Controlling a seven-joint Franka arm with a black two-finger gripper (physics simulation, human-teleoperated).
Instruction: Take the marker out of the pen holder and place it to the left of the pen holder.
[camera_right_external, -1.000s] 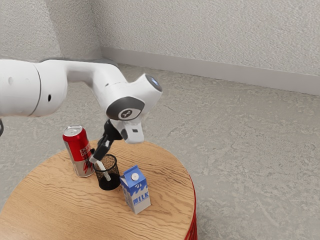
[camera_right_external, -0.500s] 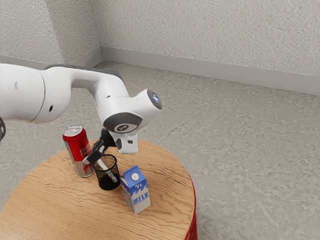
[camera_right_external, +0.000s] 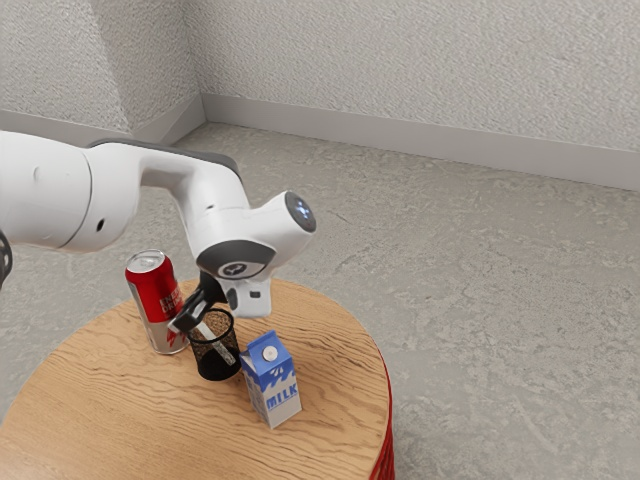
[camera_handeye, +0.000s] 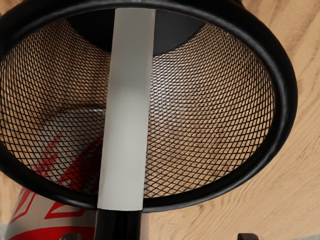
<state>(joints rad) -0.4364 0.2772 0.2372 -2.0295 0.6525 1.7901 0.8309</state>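
The marker (camera_handeye: 127, 110) leans in the pen holder (camera_handeye: 286, 100), its dark end slanting over the rim towards the open claw (camera_right_external: 186, 321). Closing ought to pinch across that slant.

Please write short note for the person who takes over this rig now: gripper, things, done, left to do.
Gripper: open, at the marker's upper end, not shut on it.
Marker: leaning inside the pen holder, black end up.
Nearby: red can and milk carton, one on each side of the holder.
Done: gripper at marker.
Left: grip, lift out, place left of holder.
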